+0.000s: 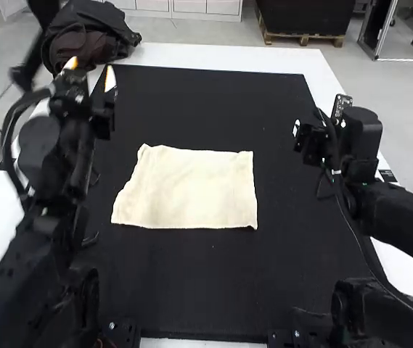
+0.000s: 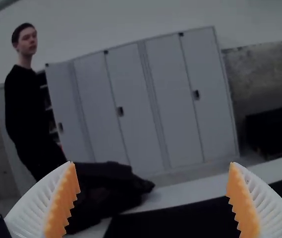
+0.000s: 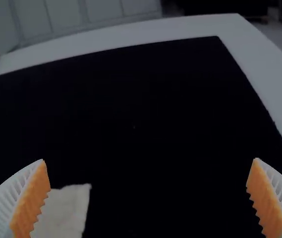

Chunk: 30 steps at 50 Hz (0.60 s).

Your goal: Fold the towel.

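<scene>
In the high view the cream towel (image 1: 188,188) lies spread as a rough four-sided shape on the black mat, its left side slanting. My left gripper (image 1: 91,78) is raised at the mat's far left, apart from the towel. My right gripper (image 1: 300,139) is over the mat's right side, also apart from it. In the left wrist view my left gripper (image 2: 153,198) is open with nothing between its fingers. The right wrist view has my right gripper (image 3: 148,198) open and holding nothing, with a corner of the towel (image 3: 64,210) near one finger.
The black mat (image 1: 213,101) covers most of the white table (image 1: 228,55). A dark bag or bundle of clothing (image 1: 93,36) lies at the table's far left corner. Bare mat surrounds the towel on its far and near sides.
</scene>
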{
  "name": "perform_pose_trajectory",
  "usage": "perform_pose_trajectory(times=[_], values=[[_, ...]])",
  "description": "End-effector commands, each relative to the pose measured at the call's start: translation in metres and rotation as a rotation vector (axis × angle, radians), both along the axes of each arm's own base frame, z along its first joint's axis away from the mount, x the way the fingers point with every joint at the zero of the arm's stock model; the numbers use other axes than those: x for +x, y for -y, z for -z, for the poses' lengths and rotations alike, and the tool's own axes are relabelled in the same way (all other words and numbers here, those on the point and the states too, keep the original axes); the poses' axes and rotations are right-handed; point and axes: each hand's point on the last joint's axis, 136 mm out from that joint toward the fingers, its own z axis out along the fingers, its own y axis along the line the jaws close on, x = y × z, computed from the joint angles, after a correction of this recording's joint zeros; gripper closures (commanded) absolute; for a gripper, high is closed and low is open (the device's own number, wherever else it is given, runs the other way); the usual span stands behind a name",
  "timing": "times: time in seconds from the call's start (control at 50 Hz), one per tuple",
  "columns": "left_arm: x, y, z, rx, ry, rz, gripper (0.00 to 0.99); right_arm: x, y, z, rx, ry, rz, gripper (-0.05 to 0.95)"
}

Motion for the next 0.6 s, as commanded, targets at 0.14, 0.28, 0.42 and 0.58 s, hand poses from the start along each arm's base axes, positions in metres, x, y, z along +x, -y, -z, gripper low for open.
perform_pose_trajectory(times=[0.14,0.28,0.42,0.58], values=[[0.056,0.028,0.016,-0.098,-0.198,0.152,0.298,0.016,-0.010,-0.011,0.046,-0.001,-0.022,-0.01],[0.082,0.025,0.031,-0.140,-0.291,0.161,0.269,0.024,-0.016,0.000,0.046,-0.031,-0.046,-0.01],[0.103,0.016,0.044,-0.152,-0.359,0.136,0.154,0.034,-0.021,0.002,0.058,-0.042,-0.061,-0.01],[0.128,0.006,0.064,-0.183,-0.430,0.118,0.139,0.046,-0.025,0.008,0.061,-0.059,-0.071,-0.01]])
